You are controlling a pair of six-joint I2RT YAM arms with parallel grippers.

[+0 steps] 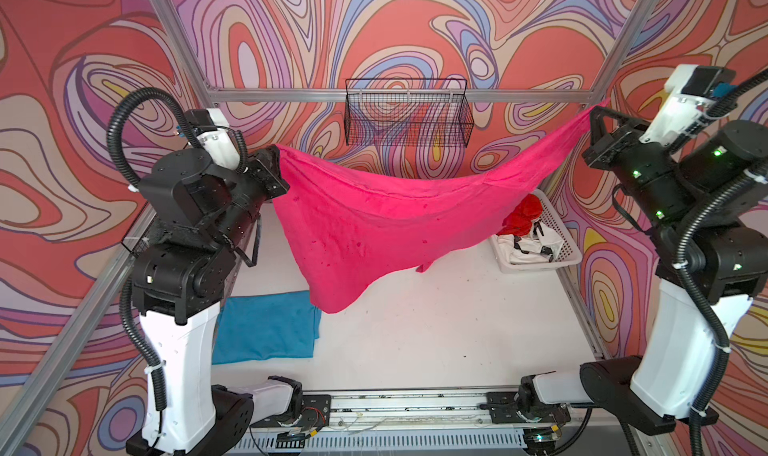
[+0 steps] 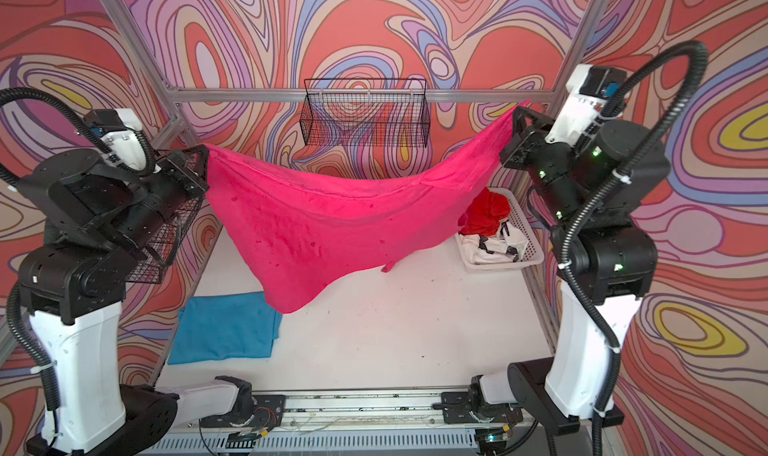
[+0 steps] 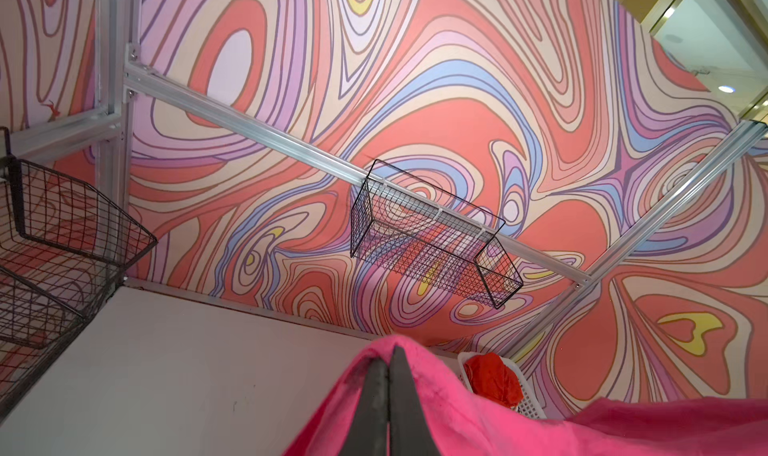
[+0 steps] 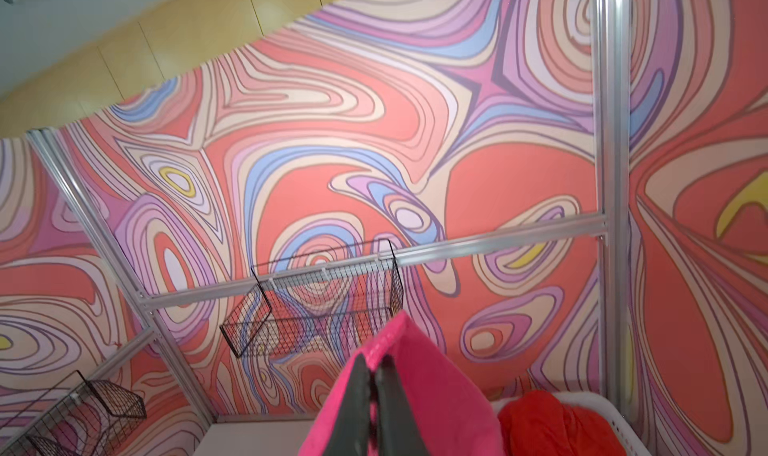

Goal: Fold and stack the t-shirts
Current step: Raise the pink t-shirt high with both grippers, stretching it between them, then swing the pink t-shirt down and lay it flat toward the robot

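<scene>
**Left gripper**: the jaws are pressing together and pinching one corner of the pink shirt. In the left wrist view, the two fingers are meeting edge to edge, and pink cloth is wrapping over their tips.

**Right gripper**: the jaws are likewise pressing together, pinching the opposite corner of the pink shirt. In the right wrist view, pink cloth is showing between and around the fingers.

**Position of the pink shirt:** both grippers are holding their corners raised above the table. The left gripper is working at the far left. The right gripper is working at the far right and is sitting higher. The pink shirt is hanging between them like a hammock. Its top edge is sagging in the middle and its body is drooping toward the near side. In both top views the lowest tip is hanging just beside the far right corner of the teal shirt. Whether that tip is touching the table cannot be told.

**Other shirts:**
- The teal shirt is lying folded flat on the near left of the table, beside the left arm.
- The red shirt and the white shirt are lying crumpled in the bin at the far right, below the right gripper. The red shirt is lying on the far side.

**Surroundings:** a wire basket is hanging on the far wall, between the two grippers.
</scene>
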